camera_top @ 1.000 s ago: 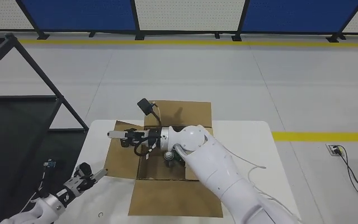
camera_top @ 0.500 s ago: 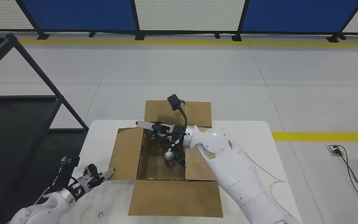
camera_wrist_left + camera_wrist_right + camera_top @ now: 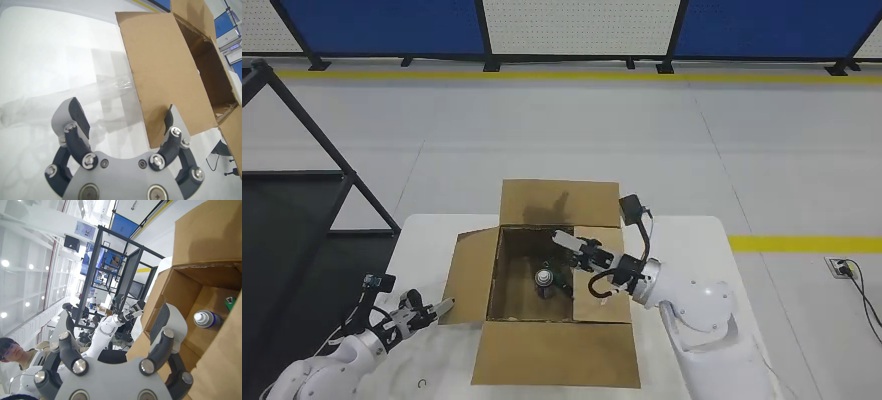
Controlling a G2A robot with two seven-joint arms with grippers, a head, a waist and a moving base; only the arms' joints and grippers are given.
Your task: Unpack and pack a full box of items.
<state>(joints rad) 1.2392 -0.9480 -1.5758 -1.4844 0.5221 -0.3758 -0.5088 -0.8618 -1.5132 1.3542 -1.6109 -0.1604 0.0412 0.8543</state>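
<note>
An open cardboard box (image 3: 542, 350) stands mid-table with its flaps spread. Inside it stand a dark spray can with a white cap (image 3: 542, 277) (image 3: 204, 319) and, beside it, a green item (image 3: 561, 284) (image 3: 229, 303). My right gripper (image 3: 560, 240) (image 3: 115, 317) hovers open and empty over the box's far right part, above the can. My left gripper (image 3: 438, 305) (image 3: 122, 113) is open and empty low over the white table (image 3: 47, 56), just off the near corner of the box's left flap (image 3: 166, 75) (image 3: 472, 275).
A black metal rack (image 3: 302, 120) stands off the table's left side. Bare table (image 3: 682, 240) lies right of the box. A scrap of clear tape (image 3: 123, 84) lies by the left flap, and a small ring (image 3: 422, 383) near the front edge.
My right gripper has swept from over the left flap rightward across the box. The left flap has sunk a little. My left gripper has edged closer to that flap.
</note>
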